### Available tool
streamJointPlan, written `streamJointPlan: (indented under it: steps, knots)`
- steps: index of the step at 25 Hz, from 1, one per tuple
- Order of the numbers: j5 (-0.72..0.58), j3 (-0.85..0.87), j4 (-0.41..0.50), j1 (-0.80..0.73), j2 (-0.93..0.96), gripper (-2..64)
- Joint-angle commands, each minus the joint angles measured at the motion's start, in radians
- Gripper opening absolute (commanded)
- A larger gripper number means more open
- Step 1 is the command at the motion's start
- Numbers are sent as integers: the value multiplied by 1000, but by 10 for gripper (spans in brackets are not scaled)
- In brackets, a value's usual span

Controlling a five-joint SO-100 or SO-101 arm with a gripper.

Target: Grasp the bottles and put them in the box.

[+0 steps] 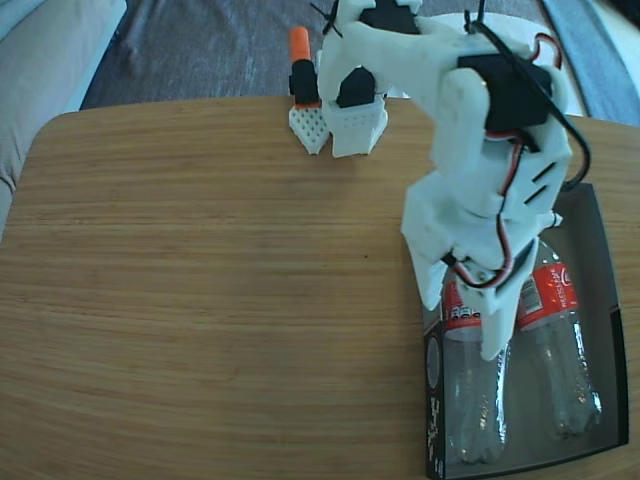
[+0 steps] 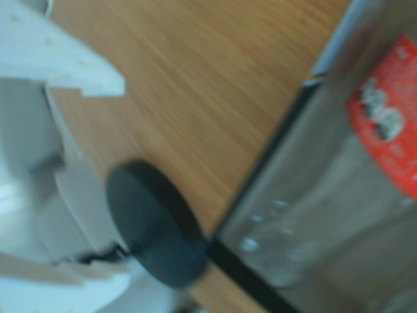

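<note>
Two clear plastic bottles (image 1: 560, 370) lie inside the flat black box (image 1: 433, 400). White gripper (image 1: 492, 335) above: partly open.

White arm (image 1: 480, 150) reaches from its base (image 1: 345, 115) at the far edge, bent over toward the near right, wrist pointing down. Claw (image 1: 487, 335) hangs low; wrist view is blurry, but its fingers (image 2: 62, 55) look spread with nothing between them.
</note>
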Motion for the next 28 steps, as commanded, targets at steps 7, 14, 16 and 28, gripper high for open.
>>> streamJointPlan:
  steps: [7, 14, 16, 28]
  knots:
    - [265, -54, -9, 184, 153, 66]
    - [275, 218, -109, 281, 362, 19]
    - [275, 339, -161, 304, 440, 19]
    - [265, 985, -514, 345, 781, 19]
